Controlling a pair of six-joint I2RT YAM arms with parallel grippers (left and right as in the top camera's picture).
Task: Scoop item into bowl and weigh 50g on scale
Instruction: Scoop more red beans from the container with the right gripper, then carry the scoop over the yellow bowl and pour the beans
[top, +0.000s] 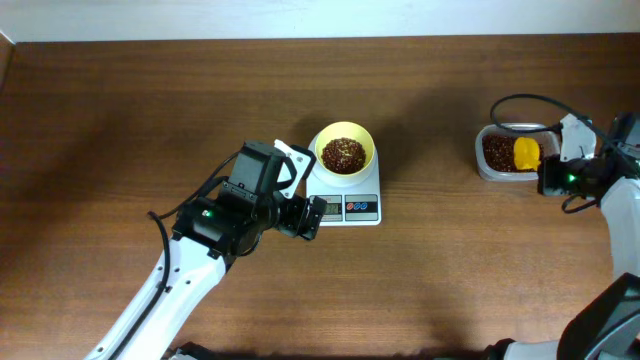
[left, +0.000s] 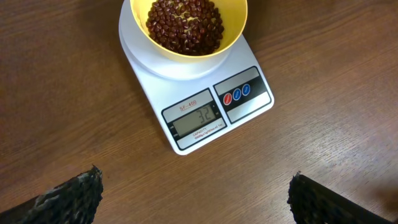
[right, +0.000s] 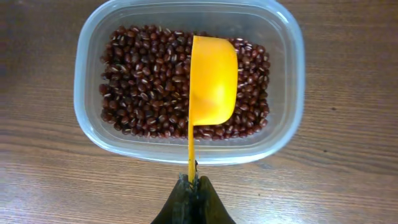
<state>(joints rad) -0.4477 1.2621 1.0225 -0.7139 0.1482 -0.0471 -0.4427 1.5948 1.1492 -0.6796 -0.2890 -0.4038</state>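
Right gripper (right: 193, 183) pinches a yellow long-handled scoop (right: 212, 78) over reddish-brown beans (right: 143, 81). Left gripper (left: 196, 199), spread, faces the white square scale (left: 193, 121).

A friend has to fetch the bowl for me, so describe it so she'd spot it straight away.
On the wooden table, find the white digital scale near the middle; the bowl sits on its platform. It is round, pale yellow and holds reddish-brown beans, and unlike the yellow scoop in the clear container at the right, it has no handle.
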